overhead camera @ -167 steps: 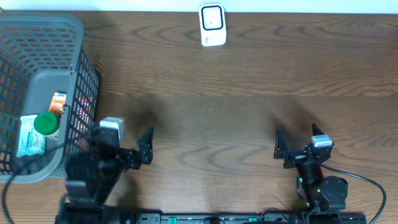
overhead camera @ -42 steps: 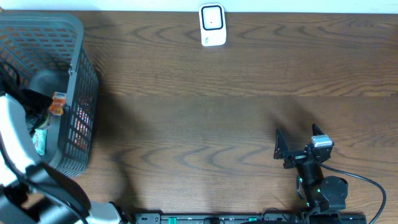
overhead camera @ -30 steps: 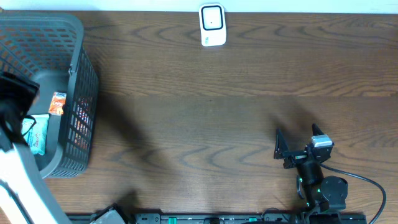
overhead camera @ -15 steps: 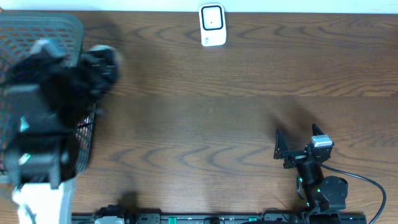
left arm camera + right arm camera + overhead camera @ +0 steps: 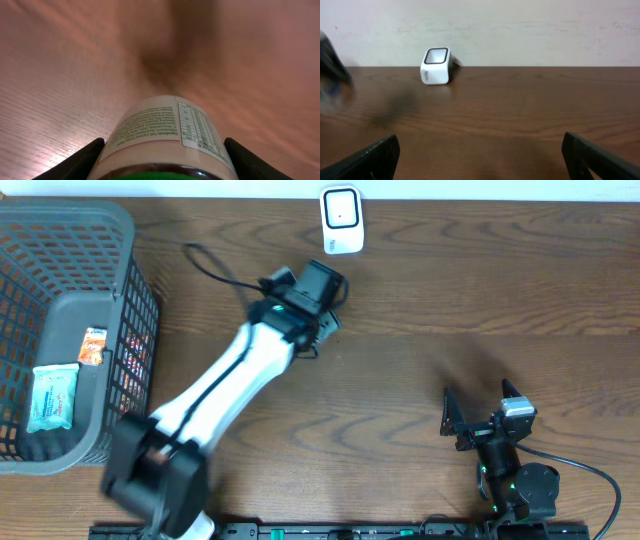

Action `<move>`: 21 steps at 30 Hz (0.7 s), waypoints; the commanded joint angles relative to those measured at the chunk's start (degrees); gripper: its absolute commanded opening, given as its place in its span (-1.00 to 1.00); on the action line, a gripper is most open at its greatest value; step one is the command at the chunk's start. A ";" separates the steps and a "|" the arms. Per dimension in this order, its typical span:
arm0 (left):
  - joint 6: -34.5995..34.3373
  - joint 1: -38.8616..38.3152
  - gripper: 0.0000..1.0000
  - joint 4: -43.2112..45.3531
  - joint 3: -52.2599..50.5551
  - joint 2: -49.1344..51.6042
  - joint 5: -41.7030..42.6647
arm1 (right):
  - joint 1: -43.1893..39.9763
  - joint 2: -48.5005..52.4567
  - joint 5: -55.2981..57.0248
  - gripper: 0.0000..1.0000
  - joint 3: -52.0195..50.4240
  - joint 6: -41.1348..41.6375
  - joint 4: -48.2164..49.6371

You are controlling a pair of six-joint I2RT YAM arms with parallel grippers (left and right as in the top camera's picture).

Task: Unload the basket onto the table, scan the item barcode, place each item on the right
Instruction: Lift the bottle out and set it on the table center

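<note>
- You are looking down on a dark brown surface (image 5: 420, 300) with a wavy wood grain, and it is filling almost the whole overhead view.
- A pale, off-white wall (image 5: 520, 25) is rising straight from the far edge of that surface, showing faint smudges in the right wrist view.
- Soft, even light is falling across the wood, giving it a dull sheen near the wall.

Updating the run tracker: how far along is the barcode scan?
Done: the bottle is out of the basket, gripped in the left gripper. In hand: that arm holds it close to the white scanner. Left: show the barcode to the scanner; the left wrist view shows only printed label text, no barcode. The right gripper sits open and empty.
</note>
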 commanded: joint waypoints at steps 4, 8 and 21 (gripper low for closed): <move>-3.74 0.02 0.37 2.01 -0.15 8.83 5.29 | 0.39 -0.24 0.28 0.98 -0.17 -0.55 -0.07; -5.14 0.02 0.38 0.92 -0.15 9.86 8.85 | 0.39 -0.22 0.26 0.98 -0.17 -0.55 -0.07; -5.20 0.07 0.64 -7.67 -0.15 9.88 4.70 | 0.39 -0.22 0.28 0.99 -0.17 -0.57 -0.07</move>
